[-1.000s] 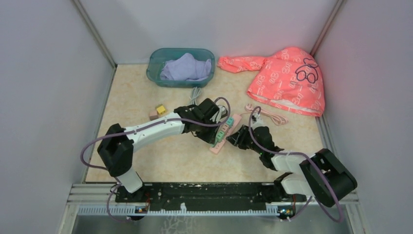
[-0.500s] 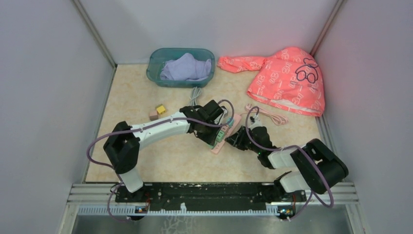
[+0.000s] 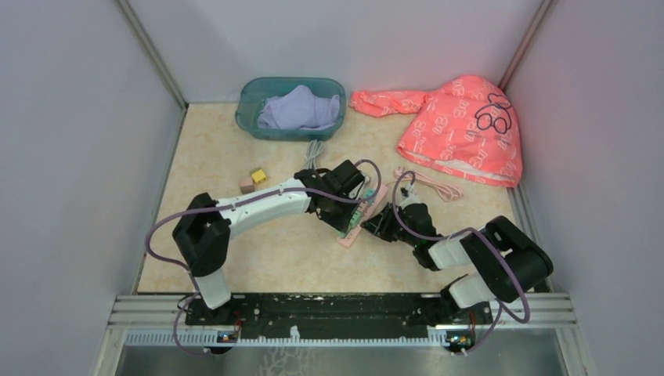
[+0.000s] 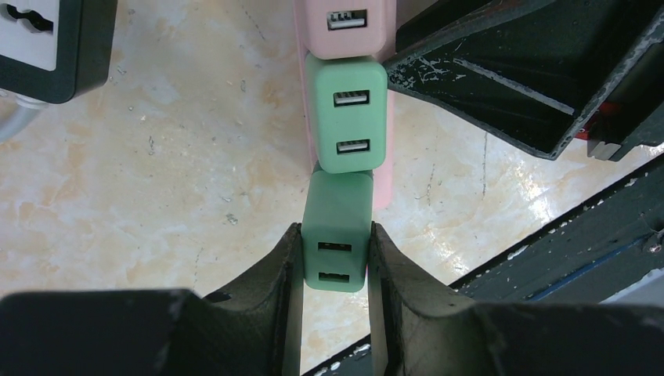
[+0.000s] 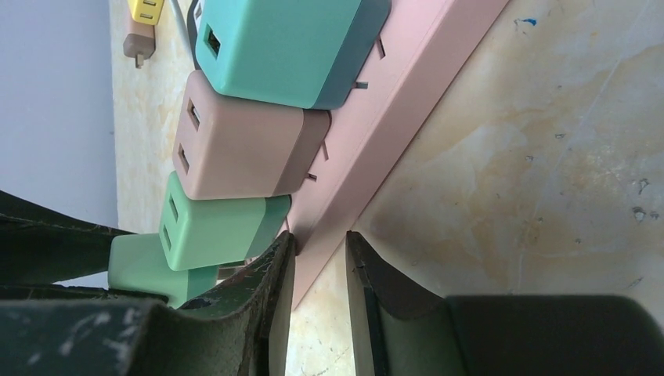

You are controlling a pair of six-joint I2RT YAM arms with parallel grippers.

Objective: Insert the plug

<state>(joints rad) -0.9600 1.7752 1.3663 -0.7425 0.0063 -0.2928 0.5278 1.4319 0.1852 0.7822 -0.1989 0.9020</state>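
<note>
While the overhead view buries the work under both wrists, the left wrist view shows the left jaws pinching a mint-green USB charger (image 4: 335,243), butted against a second green charger (image 4: 348,113) on the pink power strip (image 4: 382,192). Only the right wrist view shows the right jaws pinching that strip's near end. Beige marbled surface (image 3: 235,157); grey walls (image 3: 78,117); teal tub (image 3: 247,110) at the back.

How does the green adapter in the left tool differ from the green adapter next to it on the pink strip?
The gripped green adapter is clamped by the left tool; the neighbouring green adapter stands free. The gripped one is last in the row; the neighbour is next to the pink adapter. Both are green with two USB ports.
</note>
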